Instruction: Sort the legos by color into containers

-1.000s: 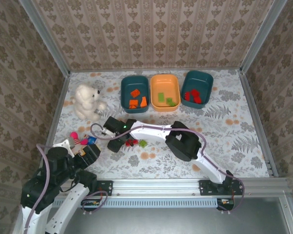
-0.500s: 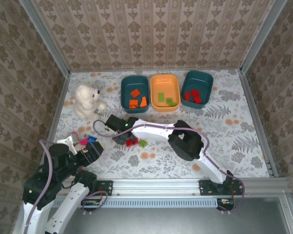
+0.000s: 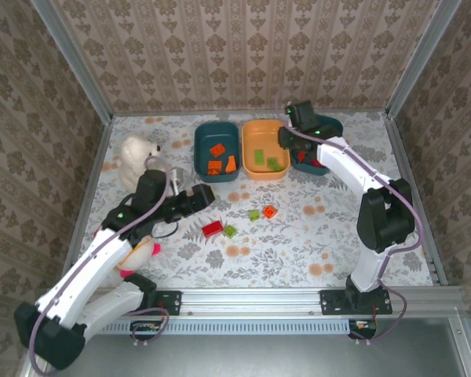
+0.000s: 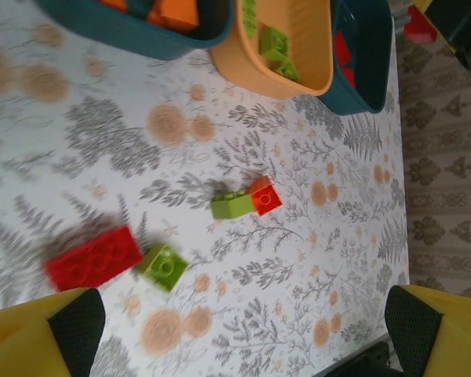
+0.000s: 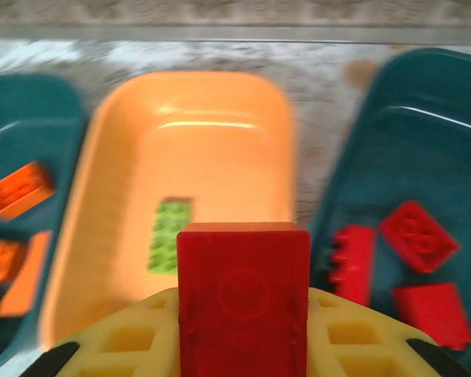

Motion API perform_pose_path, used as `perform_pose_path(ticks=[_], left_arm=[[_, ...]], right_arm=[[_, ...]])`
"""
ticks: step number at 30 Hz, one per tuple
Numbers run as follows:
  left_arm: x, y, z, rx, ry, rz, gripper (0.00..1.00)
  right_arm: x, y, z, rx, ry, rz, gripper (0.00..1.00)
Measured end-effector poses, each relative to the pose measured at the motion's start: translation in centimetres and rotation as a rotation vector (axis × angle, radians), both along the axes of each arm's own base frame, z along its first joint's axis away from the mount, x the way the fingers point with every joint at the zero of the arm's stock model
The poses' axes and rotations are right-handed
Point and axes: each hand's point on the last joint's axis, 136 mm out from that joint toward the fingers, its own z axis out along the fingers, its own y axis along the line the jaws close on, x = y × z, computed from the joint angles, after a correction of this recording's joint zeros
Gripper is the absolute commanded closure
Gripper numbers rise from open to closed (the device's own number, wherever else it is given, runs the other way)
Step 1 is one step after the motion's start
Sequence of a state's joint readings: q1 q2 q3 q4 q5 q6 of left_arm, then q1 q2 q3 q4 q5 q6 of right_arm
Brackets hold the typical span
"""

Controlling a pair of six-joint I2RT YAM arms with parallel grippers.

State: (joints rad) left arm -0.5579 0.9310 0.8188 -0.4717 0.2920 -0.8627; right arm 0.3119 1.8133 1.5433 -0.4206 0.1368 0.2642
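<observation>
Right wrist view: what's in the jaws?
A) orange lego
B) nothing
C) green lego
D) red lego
D: a red lego stands clamped in the jaws of the right gripper, between the orange bin and the teal bin that holds other red legos.
</observation>
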Motion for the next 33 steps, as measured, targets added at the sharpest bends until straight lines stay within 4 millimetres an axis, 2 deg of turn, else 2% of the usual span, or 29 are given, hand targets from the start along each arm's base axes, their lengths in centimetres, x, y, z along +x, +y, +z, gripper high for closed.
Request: perform_pose_path(ticks=[3, 6, 11, 15, 19, 22, 25, 28, 30, 33], left_arm=[[1.8, -2.7, -0.2, -0.01, -0.018, -0.041, 0.04], [3.2, -4.7, -0.3, -0.022, -0.037, -0.065, 0.04], [5.1, -6.7, 0.0, -0.037, -0.059, -0.079, 0.04], [6.8, -7.9, 1.1, -0.05, -0.089, -0.084, 0.03], [8.0, -8.8, 1.8, -0.057, -0.113, -0.089, 0.03], [8.2, -9.0, 1.7, -0.053, -0.111, -0.089, 0.03], [8.4, -9.1, 1.3, -0.044, -0.105, -0.09, 0.03], [8.7, -9.4, 1.0, -0.03, -0.096, -0.096, 0.03], [8.8, -9.8, 0.8, -0.017, -0.095, -0.107, 0.04], [8.8, -10.3, 0.1, 0.007, -0.082, -0.128, 0.05]], right_arm=[[1.9, -3.2, -2.1, 0.035, 0.041, -0.096, 0.76], [4.6, -5.1, -4.5, 0.077, 0.074, -0.162, 0.75], [8.9, -7.1, -7.1, 0.142, 0.09, -0.228, 0.73], [11.0, -8.4, -8.5, 0.19, 0.097, -0.274, 0.71], [12.4, -9.2, -9.8, 0.232, 0.114, -0.302, 0.67], [13.2, -9.7, -10.7, 0.251, 0.132, -0.317, 0.63], [12.9, -10.2, -12.2, 0.266, 0.175, -0.335, 0.54], [12.4, -10.5, -13.2, 0.279, 0.211, -0.347, 0.4], [12.3, -10.6, -13.3, 0.285, 0.22, -0.342, 0.33], [12.3, -10.6, -12.9, 0.295, 0.216, -0.329, 0.3]])
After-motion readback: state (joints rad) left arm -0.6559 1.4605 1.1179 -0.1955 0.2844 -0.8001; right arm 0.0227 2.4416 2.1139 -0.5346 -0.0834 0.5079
